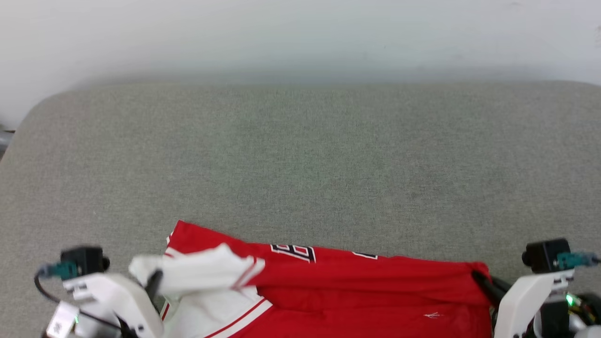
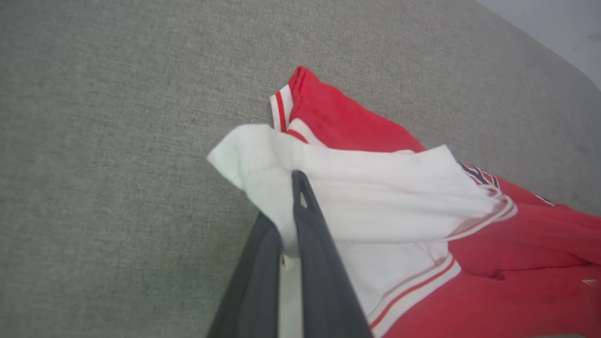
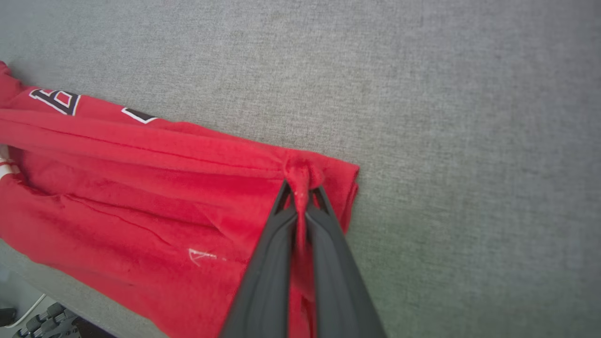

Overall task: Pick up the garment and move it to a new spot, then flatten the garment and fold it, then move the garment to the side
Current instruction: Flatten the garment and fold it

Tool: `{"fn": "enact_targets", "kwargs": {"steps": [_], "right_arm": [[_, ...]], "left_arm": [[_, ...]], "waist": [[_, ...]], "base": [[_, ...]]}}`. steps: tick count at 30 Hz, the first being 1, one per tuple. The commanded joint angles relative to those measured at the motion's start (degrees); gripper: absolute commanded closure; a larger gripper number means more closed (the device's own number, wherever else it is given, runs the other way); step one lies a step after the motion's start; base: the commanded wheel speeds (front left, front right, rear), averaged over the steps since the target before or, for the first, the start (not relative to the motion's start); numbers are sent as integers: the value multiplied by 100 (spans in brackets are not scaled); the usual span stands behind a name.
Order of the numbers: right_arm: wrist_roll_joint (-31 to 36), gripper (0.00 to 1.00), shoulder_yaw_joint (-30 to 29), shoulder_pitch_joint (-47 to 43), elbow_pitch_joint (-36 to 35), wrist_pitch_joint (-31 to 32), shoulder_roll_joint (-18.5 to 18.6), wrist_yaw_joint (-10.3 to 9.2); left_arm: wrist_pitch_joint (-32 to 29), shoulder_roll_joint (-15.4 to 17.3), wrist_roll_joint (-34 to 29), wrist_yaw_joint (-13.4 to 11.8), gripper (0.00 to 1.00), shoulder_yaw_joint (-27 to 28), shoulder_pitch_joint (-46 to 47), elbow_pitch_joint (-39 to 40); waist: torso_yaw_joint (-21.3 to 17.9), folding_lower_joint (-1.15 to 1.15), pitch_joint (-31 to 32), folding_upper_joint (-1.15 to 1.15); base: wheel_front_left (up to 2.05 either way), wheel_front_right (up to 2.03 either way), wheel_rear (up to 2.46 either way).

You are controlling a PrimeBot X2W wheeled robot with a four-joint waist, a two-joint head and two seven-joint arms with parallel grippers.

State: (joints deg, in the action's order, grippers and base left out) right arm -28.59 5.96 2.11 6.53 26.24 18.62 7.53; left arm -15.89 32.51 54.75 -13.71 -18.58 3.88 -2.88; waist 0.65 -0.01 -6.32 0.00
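Note:
The garment (image 1: 338, 286), a red jersey with white sleeves and black lettering, lies stretched along the near edge of the grey surface. My left gripper (image 1: 154, 280) at the lower left is shut on its white sleeve (image 2: 375, 192), which bunches over the dark fingers (image 2: 314, 244). At the lower right, my right gripper (image 1: 480, 278) is shut on a pinch of red hem (image 3: 300, 176) at the garment's right corner. In the right wrist view the red cloth (image 3: 141, 188) spreads to the left of the fingers (image 3: 277, 263).
The grey fabric-covered surface (image 1: 300, 155) stretches wide beyond the garment, with rounded far corners. A pale wall (image 1: 300, 33) rises behind it. The surface's near edge and some dark gear below it (image 3: 42, 321) show in the right wrist view.

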Motion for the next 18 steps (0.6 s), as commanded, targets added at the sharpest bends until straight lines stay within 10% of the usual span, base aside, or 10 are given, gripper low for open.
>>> {"fn": "enact_targets", "kwargs": {"steps": [1,6,8,9,10,18], "right_arm": [[16,100,-51,-122,59,-63,-43,-10],[66,100,-177,-444,329,-499,-336,-9],[2,13,-194,-642,551,-794,-559,-8],[11,0,-197,-653,583,-889,-605,-8],[15,0,-201,-656,600,-977,-648,-8],[9,0,-295,-839,210,-1239,-751,-7]], "left_arm": [[21,-39,52,-35,100,18,-150,7],[111,-221,180,-7,100,-98,-660,-101],[151,-428,268,123,72,-219,-737,-365],[166,-475,278,169,56,-250,-715,-433],[216,-518,260,191,0,-256,-674,-497],[1067,-599,-147,277,0,-142,-423,-503]], "waist": [[-13,1,63,0],[-28,1,141,0],[-50,1,154,0],[-62,1,154,0],[-74,1,152,0],[-176,1,244,0]], "base": [[0,0,0],[0,0,0],[0,0,0],[0,0,0],[0,0,0],[0,0,0]]}}
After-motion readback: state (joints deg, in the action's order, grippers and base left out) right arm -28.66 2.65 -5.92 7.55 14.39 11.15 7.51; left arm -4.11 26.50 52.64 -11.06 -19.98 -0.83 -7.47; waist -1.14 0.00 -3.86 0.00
